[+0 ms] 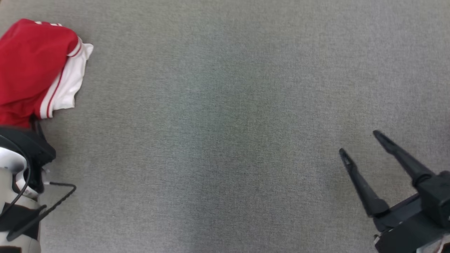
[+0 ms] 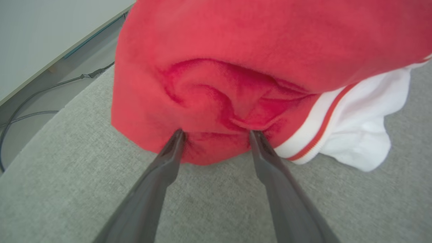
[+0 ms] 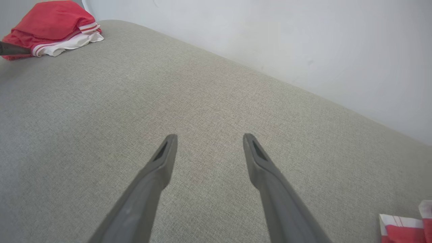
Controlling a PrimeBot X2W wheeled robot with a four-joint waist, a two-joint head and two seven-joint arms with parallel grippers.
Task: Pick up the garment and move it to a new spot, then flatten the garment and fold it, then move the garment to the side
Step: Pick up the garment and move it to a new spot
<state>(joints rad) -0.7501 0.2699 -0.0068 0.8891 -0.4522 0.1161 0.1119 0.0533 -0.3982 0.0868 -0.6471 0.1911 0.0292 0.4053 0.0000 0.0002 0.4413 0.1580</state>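
Garment point(image 1: 31, 66): bunched in a heap at the far left of the grey pad point(image 1: 225, 140), partly past the head view's left edge.

Left gripper point(image 2: 217, 135): fingers apart, both tips touching the heap's near red edge, one on each side of a deep fold. Not clamped.

Right gripper point(image 1: 360, 143): fingers apart, nothing between them, above bare pad well apart from the garment.

Handling (my estimate): soft knit, light and limp. It should drape and trail when lifted rather than slip, with no breakage risk. The best hold looks like the thick red fold between my left tips, taking several layers at once. A single layer would likely let the rest unroll.

Orientation: crumpled, so I cannot read a true long axis. The white flap point(image 1: 72, 80) with its red stripe points toward the pad's middle, and the red bulk lies on the outer side.
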